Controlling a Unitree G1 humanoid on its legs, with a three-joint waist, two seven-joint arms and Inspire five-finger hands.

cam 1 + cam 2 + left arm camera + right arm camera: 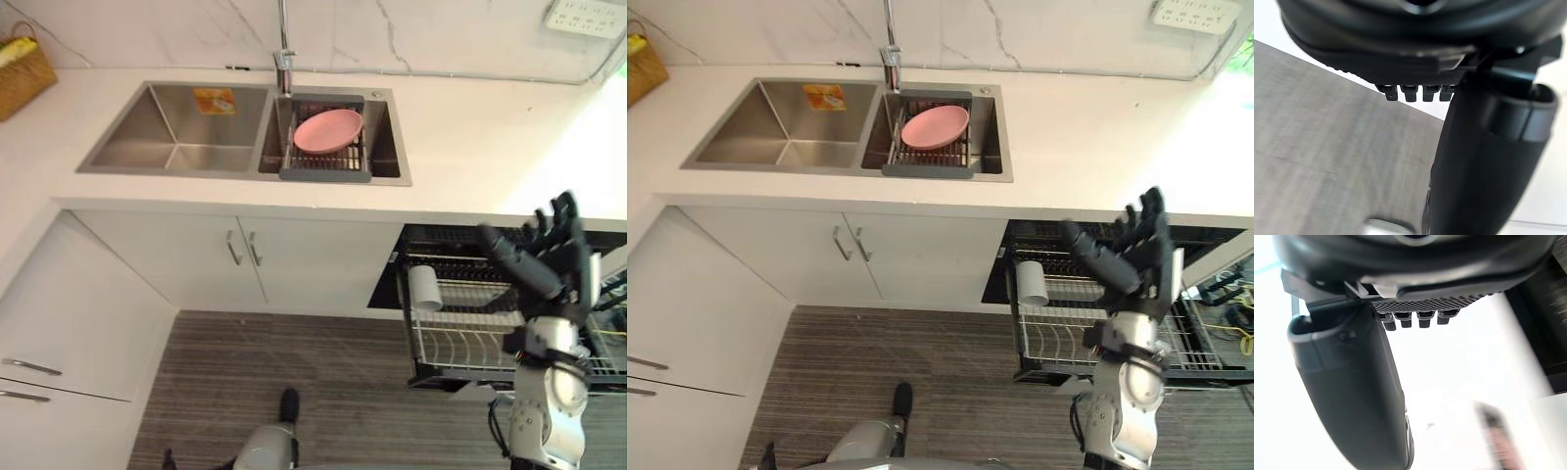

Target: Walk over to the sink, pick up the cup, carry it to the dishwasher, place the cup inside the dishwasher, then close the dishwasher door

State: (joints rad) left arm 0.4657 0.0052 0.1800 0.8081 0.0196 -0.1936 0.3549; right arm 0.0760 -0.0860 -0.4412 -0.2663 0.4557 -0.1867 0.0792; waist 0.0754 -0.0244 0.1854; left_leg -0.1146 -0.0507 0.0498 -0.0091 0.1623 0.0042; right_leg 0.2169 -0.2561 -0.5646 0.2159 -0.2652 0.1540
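Two hands, both empty. At the far left edge of the counter (470,127), a basket (20,69). Next along, the sink (176,147): left basin bare, a pink plate (327,130) on a drainer (323,168) in the right basin.

Under the counter's right end, the dishwasher (431,240) open, with its rack (460,343) drawn out. Cup (425,287) already in that rack, at its left side, toward the back, roughly upright; cannot tell whether mouth or base is up.

Left hand (1484,166) low over the floor, thumb straight, fingers relaxed, nothing in it, well apart from the dishwasher. Right hand (568,279) raised above the rack's right part, fingers (563,211) straight and spread, thumb out toward the cup, touching nothing.

Cup therefore to the left of those fingers, lower and clear of them. Looks placed; probably just the rack and door left to close. Nearer by far: the right hand. Likely calls for sliding the rack in gently, so as not to tip the cup, then lifting the door. Door itself hard to make out beneath the rack.
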